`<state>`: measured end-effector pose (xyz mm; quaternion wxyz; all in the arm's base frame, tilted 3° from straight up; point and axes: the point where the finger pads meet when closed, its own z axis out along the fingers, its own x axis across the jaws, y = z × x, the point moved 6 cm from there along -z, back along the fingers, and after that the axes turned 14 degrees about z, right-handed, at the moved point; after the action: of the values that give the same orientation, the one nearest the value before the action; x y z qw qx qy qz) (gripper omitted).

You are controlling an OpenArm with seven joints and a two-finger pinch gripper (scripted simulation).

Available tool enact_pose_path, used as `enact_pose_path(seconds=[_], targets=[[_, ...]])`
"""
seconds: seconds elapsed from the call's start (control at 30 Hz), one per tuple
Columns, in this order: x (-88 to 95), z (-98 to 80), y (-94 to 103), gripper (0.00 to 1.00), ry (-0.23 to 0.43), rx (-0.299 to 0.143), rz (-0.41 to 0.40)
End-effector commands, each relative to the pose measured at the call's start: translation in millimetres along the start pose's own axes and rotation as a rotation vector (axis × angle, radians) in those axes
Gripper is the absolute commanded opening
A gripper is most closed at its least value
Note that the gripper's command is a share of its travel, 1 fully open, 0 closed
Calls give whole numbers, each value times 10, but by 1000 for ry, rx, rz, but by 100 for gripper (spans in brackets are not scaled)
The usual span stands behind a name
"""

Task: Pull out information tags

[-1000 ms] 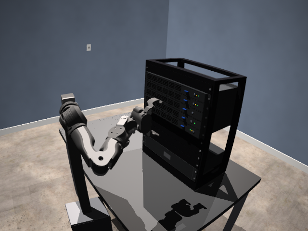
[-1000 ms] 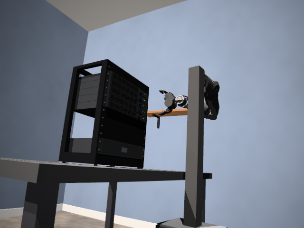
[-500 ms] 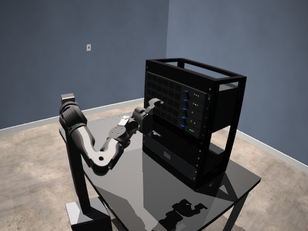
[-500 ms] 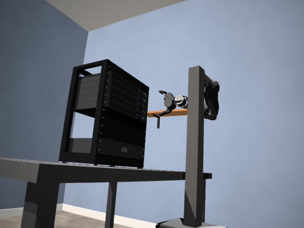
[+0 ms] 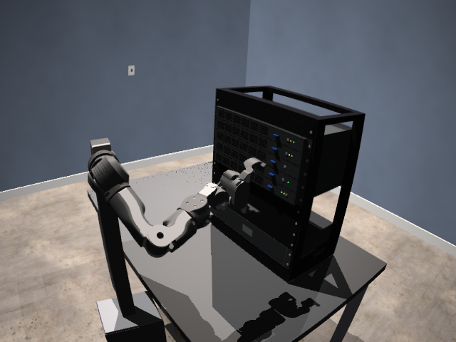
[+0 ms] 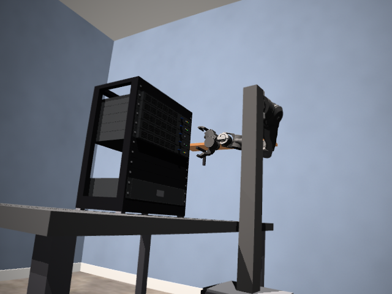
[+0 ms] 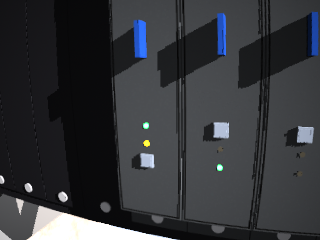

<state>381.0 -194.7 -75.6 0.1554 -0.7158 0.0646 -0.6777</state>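
The black rack (image 5: 283, 177) stands on the dark table and holds several stacked servers, each with a blue information tag. In the top view the top server (image 5: 290, 140), the second (image 5: 288, 154) and the bottom one (image 5: 283, 193) show a yellow light. The wrist view shows the bottom server's tag (image 7: 140, 39), yellow light (image 7: 146, 143) and grey locate button (image 7: 147, 160). Beside it are the fourth server's tag (image 7: 222, 34) and green light (image 7: 219, 167), and the third server's tag (image 7: 312, 34) with no lights lit. My gripper (image 6: 201, 142) is open and empty, a short way in front of the lower servers, also seen in the top view (image 5: 254, 180).
A blank panel (image 5: 254, 231) fills the rack below the servers. My arm's post (image 6: 251, 186) stands at the table's edge. An orange bar (image 6: 196, 146) runs behind the gripper in the exterior view. The locate buttons in the wrist view are grey, not blue.
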Motion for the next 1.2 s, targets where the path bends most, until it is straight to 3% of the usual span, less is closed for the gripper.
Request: enact_pose_path(seconds=[0.0,0.2,0.4,1.17], targets=[[17,56,5,100,18,24,-10],[-93,342,202,100,17,25,-10],[-153,500,311,100,17,25,-10],[-163,537,331,100,18,27,-10]])
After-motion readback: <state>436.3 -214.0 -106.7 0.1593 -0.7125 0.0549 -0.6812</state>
